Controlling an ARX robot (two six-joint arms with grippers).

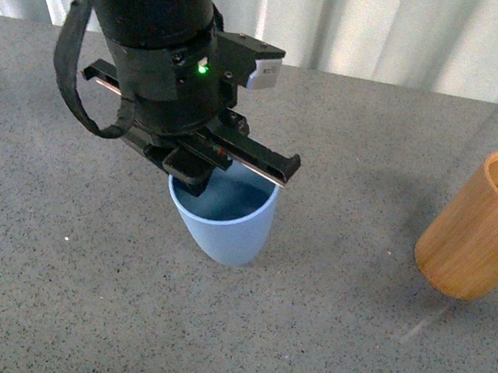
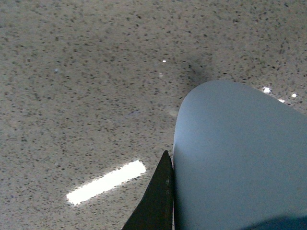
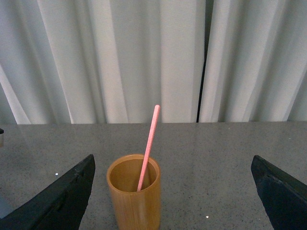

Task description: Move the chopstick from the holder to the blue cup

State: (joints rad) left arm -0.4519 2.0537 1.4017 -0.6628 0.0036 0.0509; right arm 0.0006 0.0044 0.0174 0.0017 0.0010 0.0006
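Nothing is transferred yet. The chopstick (image 3: 148,143) stands in the holder (image 3: 134,206), ahead of the right gripper (image 3: 172,160), whose jaws are spread wide and empty. The left gripper (image 1: 192,165) hangs at the rim of the blue cup (image 1: 225,225); whether it is clamped cannot be told.

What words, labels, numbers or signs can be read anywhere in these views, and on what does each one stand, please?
No text can be read in any view.
On the pale module above the cup, any marking is too small and blurred to read.
There are no markings on the blue cup, the bamboo holder or the pink chopstick.
The green light is a lamp, not a sign.
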